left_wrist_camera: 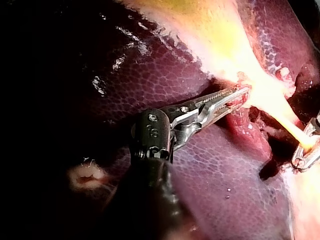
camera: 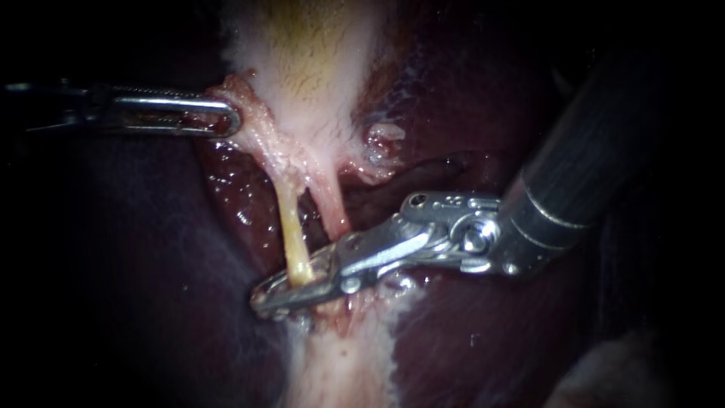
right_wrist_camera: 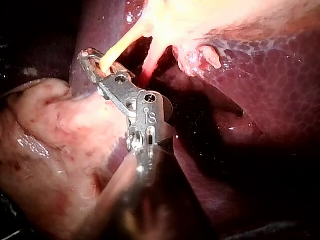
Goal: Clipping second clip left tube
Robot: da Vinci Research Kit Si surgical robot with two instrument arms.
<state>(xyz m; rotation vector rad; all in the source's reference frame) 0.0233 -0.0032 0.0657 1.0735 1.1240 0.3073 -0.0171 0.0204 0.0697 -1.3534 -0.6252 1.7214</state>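
My left instrument [camera: 230, 119] grips the edge of the gallbladder [camera: 317, 68] in its jaws, while the jaws of my right instrument [camera: 294, 291] are clamped across the yellow left tube [camera: 289, 219].

left instrument [left_wrist_camera: 243, 93] looks to have its serrated silver jaws clamped on pale fleshy tissue [left_wrist_camera: 261, 95] over the dark purple liver [left_wrist_camera: 200, 170]; thin yellow tube [left_wrist_camera: 290, 127] reaches the right instrument [left_wrist_camera: 307, 150].

Surgical work site, dark red liver [camera: 453, 347] and pale gallbladder [camera: 317, 75] lying exposed and glistening under close lighting, yellow tube [camera: 287, 219] stretching from it, slender metal left instrument [camera: 229, 121] and right instrument [camera: 266, 297] reaching in, surroundings fading into darkness
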